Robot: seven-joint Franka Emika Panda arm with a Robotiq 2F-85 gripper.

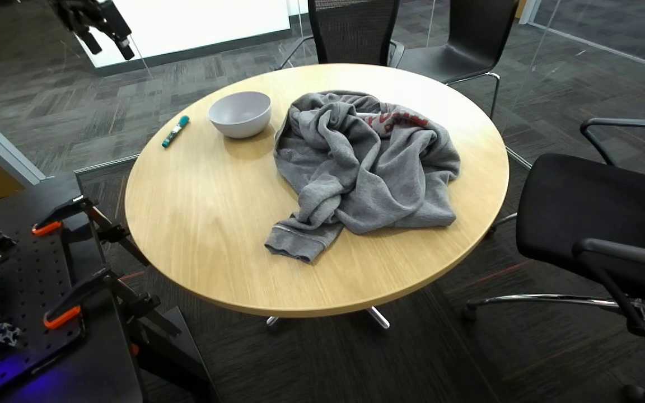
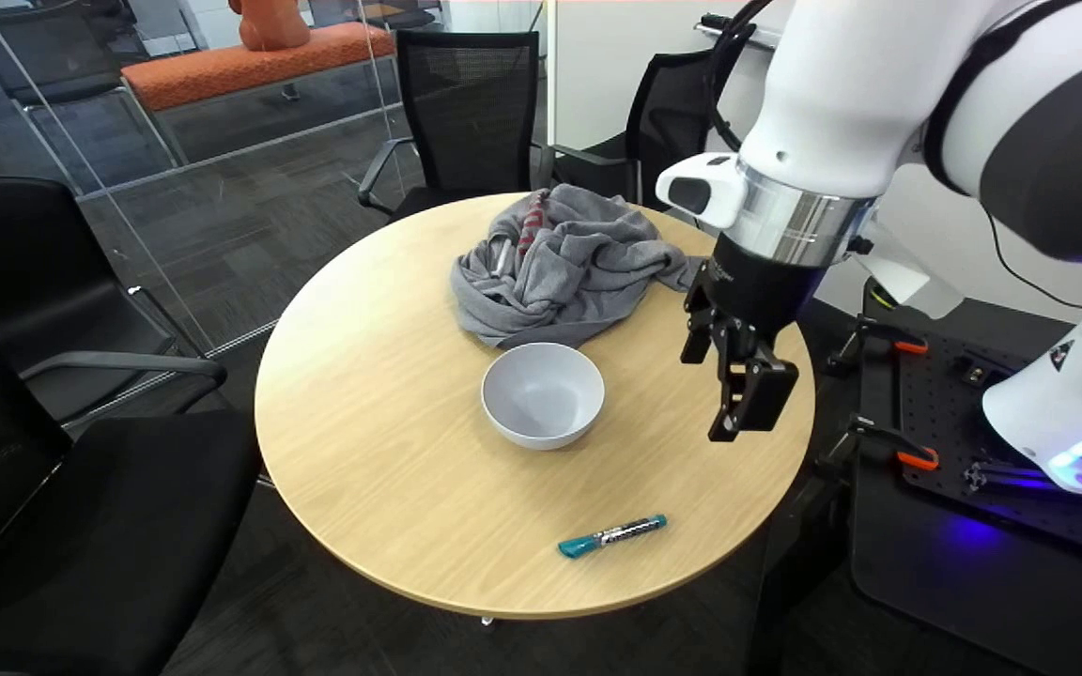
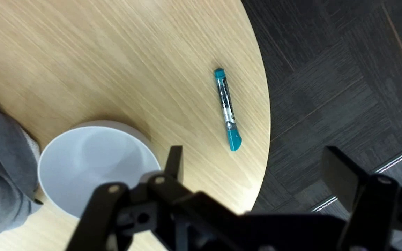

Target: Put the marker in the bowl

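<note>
Pale wood tops the round bench [image 1: 205,224], which lies below the raised gripper [image 2: 710,390] and carries everything the task calls for. Next in bulk comes a grey sweatshirt [image 1: 367,168], heaped, in the wrist view, on the far side of the bowl [image 3: 92,157] from the gripper; it has no evident part in the job and is probably mere clutter. The gripper itself hangs with its fingers [image 3: 175,162] spread wide and nothing between them, presumably readied to come down on either side of something slim. Lower down, off to the side of one finger, the bowl stands upright, mouth up, as suits a thing meant to receive another. Smallest, the teal marker [image 3: 227,109] lies flat on the bench, ahead of the gripper, near the rim and apart from the bowl. In the wrist view its barrel runs roughly across the line joining the fingertips, so a pinch over its middle looks the natural grasp.
</note>
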